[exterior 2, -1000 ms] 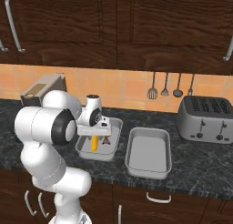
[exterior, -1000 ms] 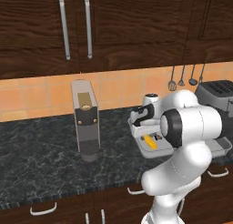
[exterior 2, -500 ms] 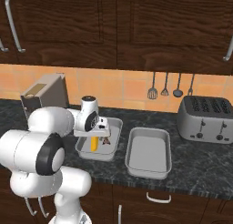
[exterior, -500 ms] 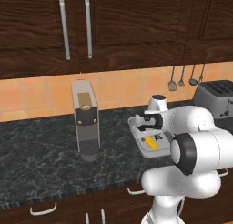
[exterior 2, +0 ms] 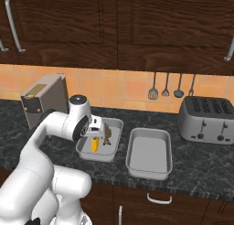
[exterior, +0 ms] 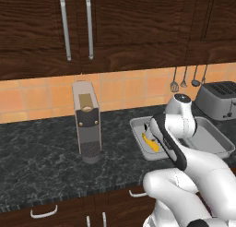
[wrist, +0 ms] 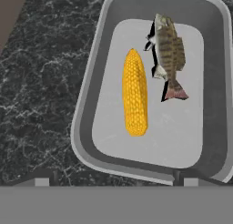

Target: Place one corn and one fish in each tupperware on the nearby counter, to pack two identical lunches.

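Note:
A plain yellow-orange corn [wrist: 135, 91] and a dark brownish fish [wrist: 169, 53] lie side by side in the left tupperware [wrist: 86, 127], apart from each other. My gripper [wrist: 113, 178] hangs open above that tray's near end, with nothing between its fingertips [wrist: 43, 179]. From the right base view the hand [exterior 2: 93, 128] sits over the same tupperware [exterior 2: 85, 152], with the corn [exterior 2: 94, 144] and fish [exterior 2: 108, 133] below it. The second tupperware [exterior 2: 149, 170] beside it holds nothing. In the left base view the corn [exterior: 150, 142] shows past my arm.
A silver toaster [exterior 2: 205, 119] stands on the counter [exterior 2: 196, 171] right of the trays. A tall coffee machine [exterior: 87, 122] stands to the left. Utensils [exterior 2: 166, 85] hang on the tiled wall. Dark cabinets run above and below.
The jaws have gone from half closed to wide open over the left tupperware. My elbow has swung down and outward, while the hand stays above the tray.

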Robot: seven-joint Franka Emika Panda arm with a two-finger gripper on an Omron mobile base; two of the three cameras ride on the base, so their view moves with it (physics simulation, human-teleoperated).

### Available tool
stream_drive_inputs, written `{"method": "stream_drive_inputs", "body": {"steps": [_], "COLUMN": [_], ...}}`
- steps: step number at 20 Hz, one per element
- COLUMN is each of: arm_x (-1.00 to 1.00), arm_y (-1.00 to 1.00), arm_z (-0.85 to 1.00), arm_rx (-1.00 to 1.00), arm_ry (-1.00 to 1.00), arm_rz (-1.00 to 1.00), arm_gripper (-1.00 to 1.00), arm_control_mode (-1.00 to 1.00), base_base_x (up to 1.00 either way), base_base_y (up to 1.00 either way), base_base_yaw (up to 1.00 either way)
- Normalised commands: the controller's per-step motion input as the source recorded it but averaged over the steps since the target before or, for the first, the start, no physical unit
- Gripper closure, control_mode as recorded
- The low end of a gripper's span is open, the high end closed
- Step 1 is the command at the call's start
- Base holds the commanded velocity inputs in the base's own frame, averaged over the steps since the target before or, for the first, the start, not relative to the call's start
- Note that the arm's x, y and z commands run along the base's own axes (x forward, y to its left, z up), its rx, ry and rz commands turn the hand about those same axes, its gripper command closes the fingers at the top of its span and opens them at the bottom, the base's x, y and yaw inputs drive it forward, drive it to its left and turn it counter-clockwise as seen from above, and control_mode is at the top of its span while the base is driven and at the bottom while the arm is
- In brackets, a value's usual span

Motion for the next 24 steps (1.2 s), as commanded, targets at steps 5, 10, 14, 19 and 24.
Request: {"method": "stream_drive_inputs", "body": {"steps": [5, 10, 14, 19, 24], "arm_x": [-0.73, -0.73, -0.77, -0.57, -0.39], "arm_y": [-0.01, 0.13, 0.01, 0.01, 0.00], "arm_z": [0.91, 0.75, 0.84, 0.83, 0.53], "arm_rx": [0.00, -0.03, -0.05, -0.04, -0.01], "arm_ry": [-0.05, 0.00, 0.00, 0.01, 0.00], "arm_rz": [-0.02, -0.03, -0.02, -0.03, 0.00], "arm_gripper": [-1.00, -1.00, -1.00, -1.00, -1.00], "arm_control_mode": [-1.00, -1.00, -1.00, -1.00, -1.00], "base_base_x": [0.00, 0.00, 0.00, 0.00, 0.00], "base_base_y": [0.00, 0.00, 0.00, 0.00, 0.00], "base_base_yaw": [0.00, 0.00, 0.00, 0.00, 0.00]}}
